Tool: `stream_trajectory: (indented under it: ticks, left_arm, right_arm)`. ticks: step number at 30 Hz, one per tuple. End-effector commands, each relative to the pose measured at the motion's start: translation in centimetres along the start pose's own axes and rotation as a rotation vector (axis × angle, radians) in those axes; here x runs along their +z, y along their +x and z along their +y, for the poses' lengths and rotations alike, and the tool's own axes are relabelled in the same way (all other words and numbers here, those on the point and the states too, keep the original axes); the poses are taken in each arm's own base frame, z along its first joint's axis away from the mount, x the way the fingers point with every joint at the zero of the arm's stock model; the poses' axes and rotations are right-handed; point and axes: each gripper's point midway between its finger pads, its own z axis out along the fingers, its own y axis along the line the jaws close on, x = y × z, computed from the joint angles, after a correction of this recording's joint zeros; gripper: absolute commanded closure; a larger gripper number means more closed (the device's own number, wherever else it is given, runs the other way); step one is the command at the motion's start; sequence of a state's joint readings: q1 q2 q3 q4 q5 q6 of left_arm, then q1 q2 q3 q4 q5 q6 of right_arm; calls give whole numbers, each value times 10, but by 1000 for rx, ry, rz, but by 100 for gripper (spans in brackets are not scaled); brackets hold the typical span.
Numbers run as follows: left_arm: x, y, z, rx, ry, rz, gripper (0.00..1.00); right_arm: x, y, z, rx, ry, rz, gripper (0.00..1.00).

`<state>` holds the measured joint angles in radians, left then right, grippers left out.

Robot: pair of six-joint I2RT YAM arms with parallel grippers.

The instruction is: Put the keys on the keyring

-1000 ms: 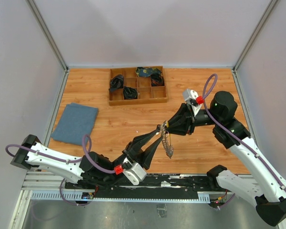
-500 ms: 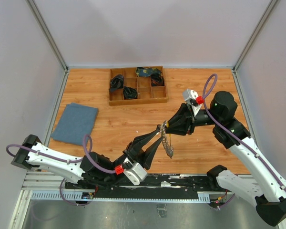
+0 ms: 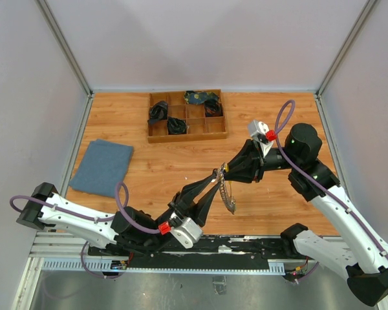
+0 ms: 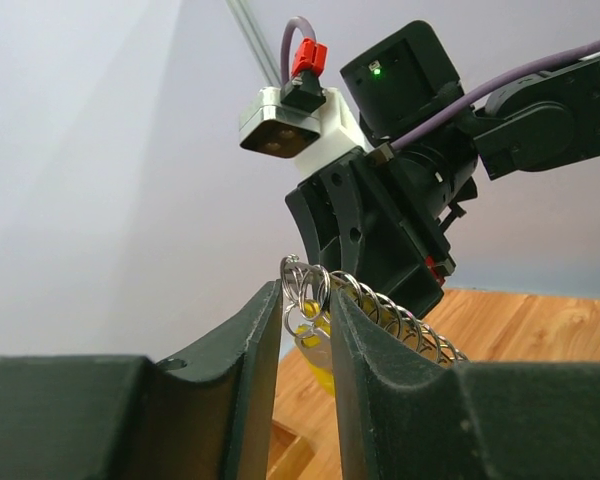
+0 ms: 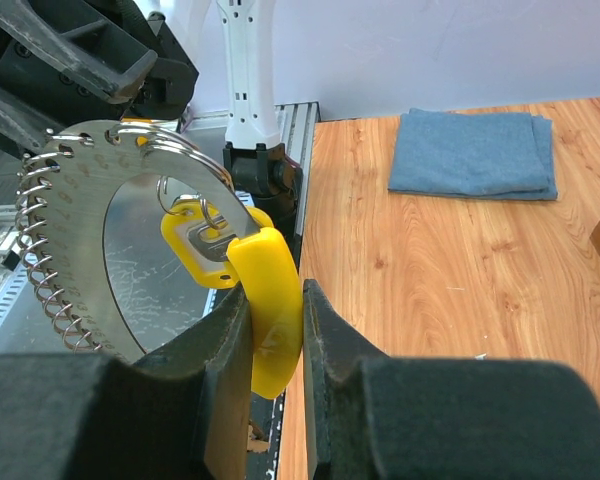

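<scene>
Stage: late, mid-air | right gripper (image 5: 275, 330) clamps keyring (image 5: 140, 135) by yellow piece (image 5: 270, 290) | left gripper (image 4: 305, 300) straddles keyring, grip unclear | keys (image 5: 40, 270) look threaded; completion uncertain

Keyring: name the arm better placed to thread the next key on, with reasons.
Left, probably. The right fingers clamp the yellow piece of the keyring, steadying it in the air; the left fingers close on the small rings at its top, placed to work there.
</scene>
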<state>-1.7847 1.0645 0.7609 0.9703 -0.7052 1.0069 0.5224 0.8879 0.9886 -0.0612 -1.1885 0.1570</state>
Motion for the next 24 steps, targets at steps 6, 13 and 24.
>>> stream_trajectory:
  ticks: [6,13,24]
  left_arm:
    - [-1,-8,17,-31,-69,-9,75]
    - [-1,-6,13,-21,-55,-5,76]
    - [2,-3,12,-10,-59,5,76]
  right_arm:
    - [2,-7,3,-33,-12,-19,99]
    - [3,-7,3,-33,-13,-19,99]
    - [3,-6,5,-34,-17,-18,99]
